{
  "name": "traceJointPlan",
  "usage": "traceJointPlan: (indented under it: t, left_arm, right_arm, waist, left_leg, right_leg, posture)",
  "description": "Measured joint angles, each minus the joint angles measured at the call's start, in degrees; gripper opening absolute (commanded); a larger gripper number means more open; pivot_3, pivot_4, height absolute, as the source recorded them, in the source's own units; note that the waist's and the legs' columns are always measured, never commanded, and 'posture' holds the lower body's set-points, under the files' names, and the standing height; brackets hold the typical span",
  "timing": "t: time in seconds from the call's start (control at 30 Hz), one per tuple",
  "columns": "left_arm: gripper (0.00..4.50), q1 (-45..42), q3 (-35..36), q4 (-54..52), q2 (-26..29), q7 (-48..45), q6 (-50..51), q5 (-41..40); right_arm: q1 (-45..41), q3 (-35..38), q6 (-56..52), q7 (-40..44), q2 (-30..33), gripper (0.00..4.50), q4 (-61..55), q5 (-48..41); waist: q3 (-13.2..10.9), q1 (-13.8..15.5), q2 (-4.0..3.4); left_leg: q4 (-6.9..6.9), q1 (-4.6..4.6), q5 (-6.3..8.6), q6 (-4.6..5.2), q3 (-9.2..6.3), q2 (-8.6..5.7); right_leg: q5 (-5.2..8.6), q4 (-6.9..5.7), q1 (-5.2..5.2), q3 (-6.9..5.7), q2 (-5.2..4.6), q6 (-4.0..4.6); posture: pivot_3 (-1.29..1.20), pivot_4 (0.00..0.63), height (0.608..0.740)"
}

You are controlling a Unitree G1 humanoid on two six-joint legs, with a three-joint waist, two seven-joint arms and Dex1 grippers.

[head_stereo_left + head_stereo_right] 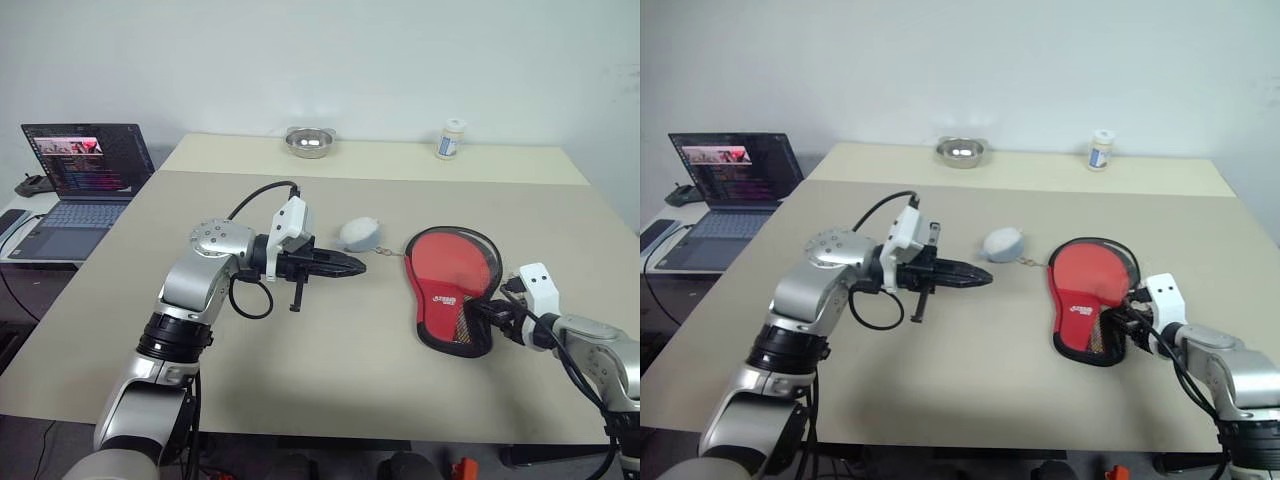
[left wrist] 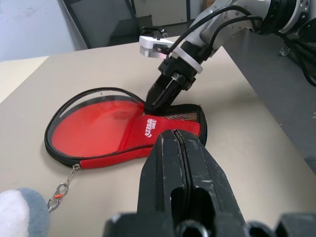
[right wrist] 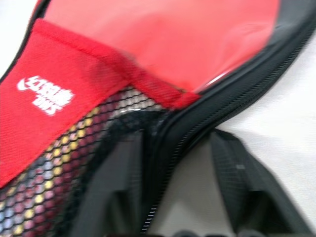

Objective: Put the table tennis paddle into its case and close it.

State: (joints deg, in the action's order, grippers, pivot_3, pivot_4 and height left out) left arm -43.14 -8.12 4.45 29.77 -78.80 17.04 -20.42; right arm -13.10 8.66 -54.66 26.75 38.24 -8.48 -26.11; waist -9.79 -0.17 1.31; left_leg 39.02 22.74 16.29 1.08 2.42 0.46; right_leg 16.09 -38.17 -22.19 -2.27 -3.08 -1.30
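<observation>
The case (image 1: 452,285), a soft red paddle-shaped pouch with unreadable white logo, lies right; our right gripper (image 2: 157,101) pinches its black zip edge; our left gripper (image 1: 352,265) is closed, empty.

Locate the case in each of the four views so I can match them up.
Left eye: case right of centre on the table.
Right eye: case right of centre.
Left wrist: case mid-frame, beyond the shut left hand.
Right wrist: case up close, zipper edge between the fingers.
Shared landmark: white logo.
</observation>
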Motion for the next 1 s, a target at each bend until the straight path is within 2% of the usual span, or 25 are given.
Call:
traceJointPlan:
  t: [0.1, 0.37, 0.57, 0.77, 0.87, 1.0]
  left_arm:
    - [0.0, 0.08, -0.01, -0.01, 0.31, -0.07, 0.0, 0.05]
    - [0.0, 3.36, -0.15, -0.07, 4.11, -2.25, -0.08, 0.1]
    - [0.0, 4.0, -0.69, 0.33, 6.63, -5.77, -1.94, 0.15]
    - [0.0, 5.36, -0.98, 0.33, 7.29, -6.87, -2.86, 0.18]
    - [0.0, 5.8, -1.13, 0.28, 7.81, -7.03, -3.71, 0.34]
    - [0.0, 8.58, -1.35, -0.14, 9.43, -7.44, -4.16, 0.43]
  right_arm:
    - [-0.84, -0.5, -1.04, 0.53, -0.37, 0.05, 0.86, 0.02]
    - [-2.33, -1.4, -2.05, 2.72, -1.44, 0.02, 0.63, -0.03]
    - [-6.18, -7.18, -7.56, 5.68, -6.17, 0.02, -6.9, -5.1]
    - [-6.65, -9.44, -10.76, 3.71, -9.61, 0.02, -11.4, -6.27]
    - [-4.82, -8.4, -13.14, 0.61, -11.99, 0.02, -13.69, -6.72]
    - [2.46, -4.84, -17.92, -3.27, -14.19, 0.02, -20.48, -8.74]
  waist:
    - [0.17, 0.0, 0.19]
    - [0.29, -0.38, 0.26]
    - [0.21, -1.25, 0.13]
    - [0.2, -1.08, 0.13]
    - [0.2, -1.05, 0.13]
    - [0.2, -0.91, 0.12]
  left_leg:
    - [0.0, -0.06, 0.0, 0.0, 0.0, 0.0]
    - [-0.03, -0.08, 0.0, 0.0, 0.01, 0.09]
    - [-0.06, 0.07, 0.0, 0.0, 0.03, 0.07]
    - [-0.04, 0.12, 0.0, 0.0, 0.01, 0.02]
    - [-0.06, 0.12, 0.0, 0.0, -0.01, 0.03]
    - [-0.1, 0.15, 0.01, -0.02, -0.02, 0.03]
  right_leg:
    - [-0.01, 0.0, 0.06, 0.0, 0.0, 0.02]
    - [-0.01, -0.02, 0.01, 0.02, 0.05, 0.03]
    - [0.08, -0.23, -0.23, 0.04, 0.03, 0.15]
    - [0.08, -0.19, -0.23, 0.02, -0.03, 0.14]
    - [0.09, -0.21, -0.25, 0.01, -0.02, 0.15]
    - [0.16, -0.22, -0.27, 0.01, -0.04, 0.14]
  posture:
    - [0.0, 0.15, 0.74]
    - [0.0, 0.15, 0.74]
    - [0.0, 0.15, 0.74]
    - [0.0, 0.15, 0.74]
    - [0.0, 0.15, 0.74]
    - [0.0, 0.15, 0.74]
